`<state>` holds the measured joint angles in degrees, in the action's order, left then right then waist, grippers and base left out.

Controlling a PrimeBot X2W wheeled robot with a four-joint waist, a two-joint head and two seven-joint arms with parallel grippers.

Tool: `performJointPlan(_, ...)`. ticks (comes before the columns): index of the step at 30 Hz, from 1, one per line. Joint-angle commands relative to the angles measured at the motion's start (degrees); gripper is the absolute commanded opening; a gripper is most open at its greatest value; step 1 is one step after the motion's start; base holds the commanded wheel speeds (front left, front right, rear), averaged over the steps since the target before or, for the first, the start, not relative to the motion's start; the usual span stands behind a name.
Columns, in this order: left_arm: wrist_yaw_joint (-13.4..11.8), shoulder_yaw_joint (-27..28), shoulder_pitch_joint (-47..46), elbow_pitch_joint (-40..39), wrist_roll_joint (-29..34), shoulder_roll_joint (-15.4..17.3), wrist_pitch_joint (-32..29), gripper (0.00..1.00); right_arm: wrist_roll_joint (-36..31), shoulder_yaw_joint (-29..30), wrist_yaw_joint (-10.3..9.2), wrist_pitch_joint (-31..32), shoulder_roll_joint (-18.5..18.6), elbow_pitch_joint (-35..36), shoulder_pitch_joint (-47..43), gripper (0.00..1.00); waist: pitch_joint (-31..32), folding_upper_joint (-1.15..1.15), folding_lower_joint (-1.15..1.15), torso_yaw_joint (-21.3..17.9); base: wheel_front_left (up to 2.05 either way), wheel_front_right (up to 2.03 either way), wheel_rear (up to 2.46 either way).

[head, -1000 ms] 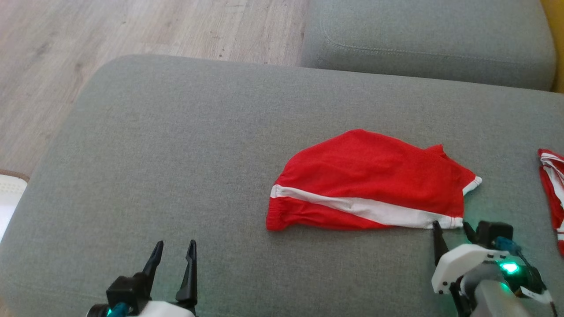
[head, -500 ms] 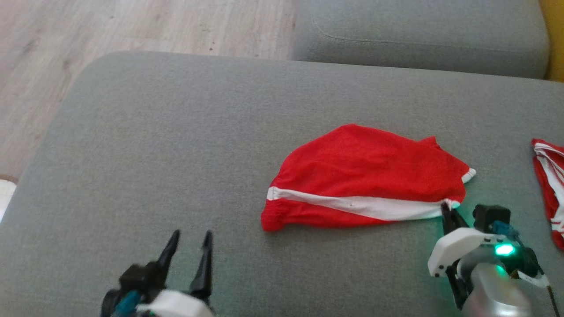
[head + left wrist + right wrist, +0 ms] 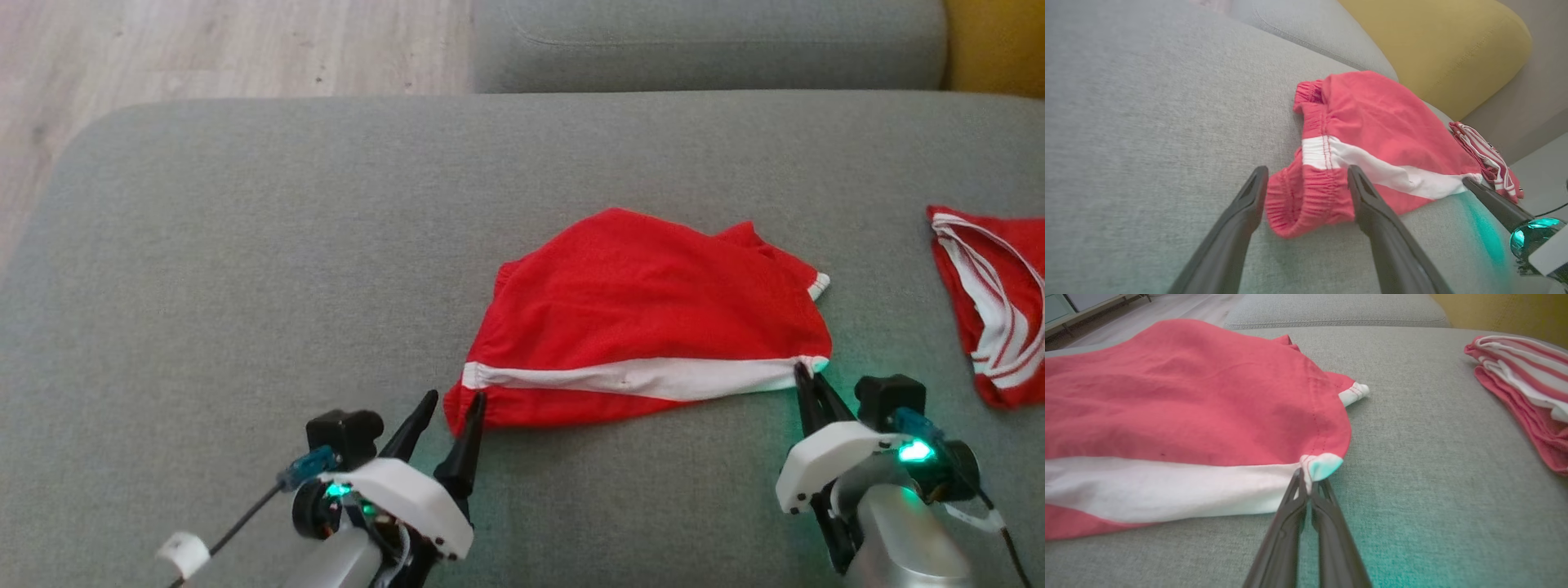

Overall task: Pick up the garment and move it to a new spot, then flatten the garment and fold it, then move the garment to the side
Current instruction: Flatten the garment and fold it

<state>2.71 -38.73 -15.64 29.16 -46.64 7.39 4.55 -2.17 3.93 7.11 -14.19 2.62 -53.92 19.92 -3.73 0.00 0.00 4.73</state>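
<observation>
Garment point(image 3: 645, 318): red shorts of thin, soft knit with one broad white band; lay loosely flat on the seat cushion, right of its centre, lightly creased.
Waistband: elasticated, gathered into fine ruffles, rolled into a thick lip at the garment's left end.
Hem: stitched white corner at the right end, tinted green by the gripper's lamp.
Left gripper point(image 3: 455, 398): long tapered matt-black fingers held apart, straddling the rolled waistband corner; contact with the cloth could not be told.
Right gripper point(image 3: 1305, 475): fingers pressed together, clamped on the white hem corner; corner drawn into a small pinched peak.
Seat cushion point(image 3: 245, 245): coarse grey woven upholstery, broad and flat, edges rounded.
Rear cushion point(image 3: 702, 41): same grey weave, piped seam along its front.
Striped cloth point(image 3: 992, 302): red with narrow white stripes, folded in soft layers, well apart to the right of the garment.
Yellow cushion point(image 3: 1433, 45): plump, rounded, smooth-woven, beyond the grey upholstery.
Floor point(image 3: 204, 41): pale wood-grain planks beyond the far left edge.
</observation>
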Motion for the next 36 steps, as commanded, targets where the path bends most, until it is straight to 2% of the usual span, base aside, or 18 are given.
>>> performJointPlan(1, 0.74, 1.77, -3.34, -0.45, -0.56, -0.12, -0.09, 1.0, 0.25, -1.86, 0.37, -0.8, 0.26, 1.77, 1.66, 0.0, -0.43, 0.0, 0.0, -0.52, 0.0, 0.0, 0.0)
performJointPlan(5, 2.78, 0.15, -5.49, 2.19, -1.09, -0.41, -2.05, 1.0, 0.65, -2.93, 0.37, -0.8, 0.26, 2.09, 1.87, 0.0, -0.81, 0.0, 0.0, -1.04, 0.0, 0.0, 0.0)
performJointPlan(11, 4.08, -1.57, -8.59, 4.54, -1.79, -0.72, -3.55, 1.0, 1.27, -4.01, 0.37, -0.8, 0.26, 2.57, 1.97, 0.0, -1.33, 0.0, 0.0, -1.31, 0.0, 0.0, 0.0)
performJointPlan(12, 4.22, -1.86, -9.05, 4.63, -1.93, -0.81, -3.56, 0.96, 1.42, -4.23, 0.37, -0.8, 0.26, 2.66, 1.98, 0.0, -1.41, 0.0, 0.0, -1.37, 0.0, 0.0, 0.0)
performJointPlan(15, 4.48, -2.29, -10.02, 4.2, -2.54, -1.16, -2.76, 0.53, 1.69, -4.52, 0.37, -0.8, 0.26, 3.02, 2.01, 0.0, -1.59, 0.0, 0.0, -1.61, 0.0, 0.0, 0.0)
performJointPlan(18, 4.6, -2.84, -10.33, 3.26, -2.86, -1.14, -1.94, 0.39, 1.7, -4.35, 0.37, -0.8, 0.26, 3.39, 1.94, 0.0, -1.61, 0.0, 0.0, -1.82, 0.0, 0.0, 0.0)
performJointPlan(19, 4.63, -3.0, -10.3, 2.96, -2.92, -1.01, -1.72, 0.32, 1.69, -4.23, 0.37, -0.8, 0.26, 3.52, 1.93, 0.0, -1.59, 0.0, 0.0, -1.88, 0.0, 0.0, 0.0)
performJointPlan(21, 4.65, -3.23, -10.16, 2.39, -2.87, -0.63, -1.15, 0.05, 1.65, -3.93, 0.37, -0.8, 0.26, 3.94, 1.89, 0.0, -1.51, 0.0, 0.0, -1.97, 0.0, 0.0, 0.0)
performJointPlan(22, 4.66, -3.28, -10.07, 2.08, -2.73, -0.4, -0.67, 0.0, 1.63, -3.69, 0.37, -0.8, 0.26, 4.33, 1.89, 0.0, -1.45, 0.0, 0.0, -2.01, 0.0, 0.0, 0.0)
performJointPlan(27, 3.98, -1.49, -9.37, -0.31, -2.84, 0.37, 3.17, 0.0, 2.27, -2.42, 0.37, -0.81, 0.26, 8.82, 1.55, 0.0, -0.8, 0.0, 0.0, -2.12, 0.0, 0.0, 0.0)
performJointPlan(35, 1.87, 2.46, -7.44, -8.97, -3.43, 2.87, 7.37, 0.0, 7.06, -3.47, 0.37, -0.75, 0.26, 22.62, -0.13, 0.0, 2.47, 0.0, 0.0, -2.18, 0.0, 0.0, 0.0)
performJointPlan(36, 1.87, 2.46, -7.44, -8.97, -3.43, 2.87, 7.37, 0.0, 7.06, -3.47, 0.37, -0.75, 0.26, 22.62, -0.13, 0.0, 2.47, 0.0, 0.0, -2.18, 0.0, 0.0, 0.0)
